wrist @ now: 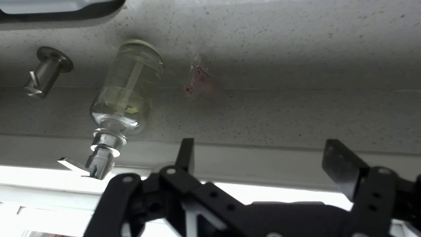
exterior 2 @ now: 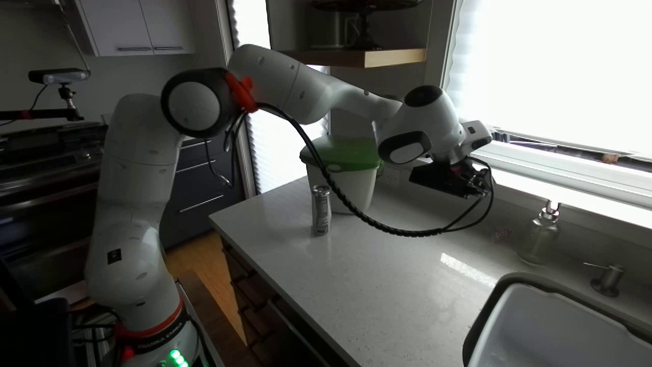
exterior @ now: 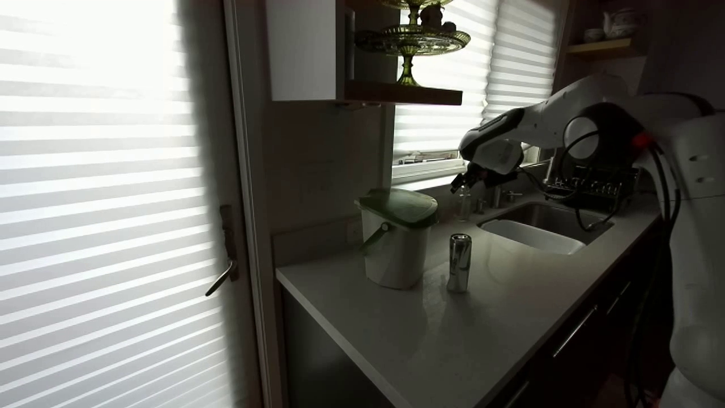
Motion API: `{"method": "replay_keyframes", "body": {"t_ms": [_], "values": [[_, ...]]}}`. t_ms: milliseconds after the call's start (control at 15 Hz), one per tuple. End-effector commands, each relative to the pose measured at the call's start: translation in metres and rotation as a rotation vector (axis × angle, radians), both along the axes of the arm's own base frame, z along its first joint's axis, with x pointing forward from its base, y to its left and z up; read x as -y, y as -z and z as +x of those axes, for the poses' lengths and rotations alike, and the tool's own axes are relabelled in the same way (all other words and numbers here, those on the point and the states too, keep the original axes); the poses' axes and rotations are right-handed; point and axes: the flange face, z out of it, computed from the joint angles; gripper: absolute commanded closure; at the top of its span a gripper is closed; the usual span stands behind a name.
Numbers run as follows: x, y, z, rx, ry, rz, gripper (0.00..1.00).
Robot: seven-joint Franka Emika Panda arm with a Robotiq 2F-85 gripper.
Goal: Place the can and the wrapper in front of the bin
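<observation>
On the glossy, pale, speckled countertop (exterior 2: 397,270), near its end, a silvery drink can (exterior: 460,263) stands upright just beside a whitish bin (exterior: 396,258) with a green lid, the two apart. Close to the back edge a clear pump soap dispenser (wrist: 131,82) stands upright, and a see-through wrapper (wrist: 198,76) with red marks lies near it. On the dispenser's other side a short metal lever fixture (wrist: 49,72) rises from the surface, next to the sink (exterior: 552,214) let into it

window (exterior: 429,168), pleated blind (exterior: 520,62), bright light behind; door (exterior: 105,209), blind-covered, lever handle (exterior: 221,278); pale speckled counter (exterior 2: 387,270); dark drawers (exterior 2: 196,187), bar handles (exterior 2: 201,204); wooden shelf (exterior 2: 395,57); pale wall cupboards (exterior 2: 127,25); wood floor (exterior 2: 211,255); room otherwise dim
</observation>
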Motion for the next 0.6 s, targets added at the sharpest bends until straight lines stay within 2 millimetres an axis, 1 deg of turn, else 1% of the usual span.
{"method": "replay_keyframes", "body": {"t_ms": [0,133,200,467,533], "values": [[0.008,0.004,0.009,0.003,0.006,-0.011,0.0],[0.018,0.013,0.018,0.002,0.014,-0.021,0.0],[0.019,0.013,0.021,0.003,0.014,-0.024,0.0],[0.018,0.009,0.023,0.01,0.01,-0.027,0.0],[0.017,0.015,0.029,0.013,0.011,-0.038,0.0]]}}
